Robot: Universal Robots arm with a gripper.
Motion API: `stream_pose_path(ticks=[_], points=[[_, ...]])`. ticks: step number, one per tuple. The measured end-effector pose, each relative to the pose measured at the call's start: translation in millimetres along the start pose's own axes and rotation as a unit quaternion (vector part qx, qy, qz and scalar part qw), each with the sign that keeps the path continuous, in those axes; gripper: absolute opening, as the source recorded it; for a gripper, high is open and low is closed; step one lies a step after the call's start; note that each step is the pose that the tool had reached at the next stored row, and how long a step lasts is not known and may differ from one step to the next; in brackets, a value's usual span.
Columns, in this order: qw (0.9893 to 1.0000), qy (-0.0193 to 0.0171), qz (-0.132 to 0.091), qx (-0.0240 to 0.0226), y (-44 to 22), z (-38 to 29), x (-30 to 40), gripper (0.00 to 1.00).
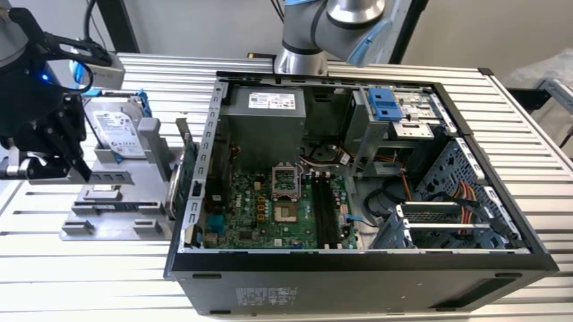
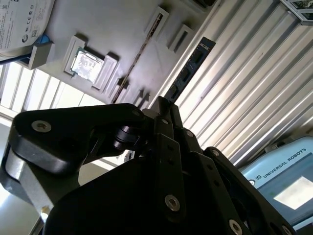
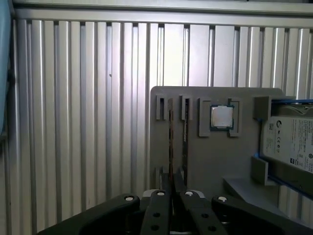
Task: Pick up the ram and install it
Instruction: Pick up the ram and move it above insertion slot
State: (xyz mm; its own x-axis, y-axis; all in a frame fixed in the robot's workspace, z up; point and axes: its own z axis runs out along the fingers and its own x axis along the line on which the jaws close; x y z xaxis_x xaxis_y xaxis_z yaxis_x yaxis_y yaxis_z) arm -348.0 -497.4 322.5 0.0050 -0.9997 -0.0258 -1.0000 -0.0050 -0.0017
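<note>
- The black gripper [image 1: 72, 164] [image 2: 164, 105] [image 3: 172, 182], built of jointed metal links, has its fingers drawn narrow. They are pinched on the ram [image 2: 188, 71], a thin, long, dark circuit-board stick with a row of darker chips.
- In the second wrist view the ram juts straight out from the fingertips, its flat face showing against the table's ribs.
- In the exterior view the gripper hangs at the left edge of the frame, at mid-height, above the left part of the tray.
- The flat grey plastic parts tray [image 1: 76, 228] [image 2: 98, 29] [image 3: 205, 161] lies just beyond the fingers.
- A second thin stick [image 2: 139, 54] stands on edge between two of the tray's slotted holders.
- In the first wrist view two thin strips run from the fingertips across the tray. Which of them is the held one cannot be told there.
- A square silver processor chip [image 2: 88, 63] [image 3: 221, 116] sits in a recess of the tray, beside the stick holders.
- A silver hard drive with a white label [image 1: 117, 131] [image 2: 19, 19] [image 3: 291, 142] rests at the tray's far end, in the upper left of the exterior view.
- The ribbed aluminium table [image 1: 537, 161] [image 2: 244, 98] [image 3: 73, 122] carries everything.
- The open black computer case [image 1: 358, 261] takes the centre and right of the exterior view, well apart from the gripper.
- The green motherboard [image 1: 259, 215] lies on the floor of the case, with long black slots [image 1: 324, 211] at the lower centre.
- The arm's silver base [image 1: 300, 57] stands at the top centre, behind the case.
</note>
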Motion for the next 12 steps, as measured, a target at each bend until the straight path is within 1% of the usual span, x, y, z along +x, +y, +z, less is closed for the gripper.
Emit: stream_pose_path(ticks=[12], points=[[1.0000,0.0000,0.000,0.0001,0.0,-12.5,-0.3,0.00]])
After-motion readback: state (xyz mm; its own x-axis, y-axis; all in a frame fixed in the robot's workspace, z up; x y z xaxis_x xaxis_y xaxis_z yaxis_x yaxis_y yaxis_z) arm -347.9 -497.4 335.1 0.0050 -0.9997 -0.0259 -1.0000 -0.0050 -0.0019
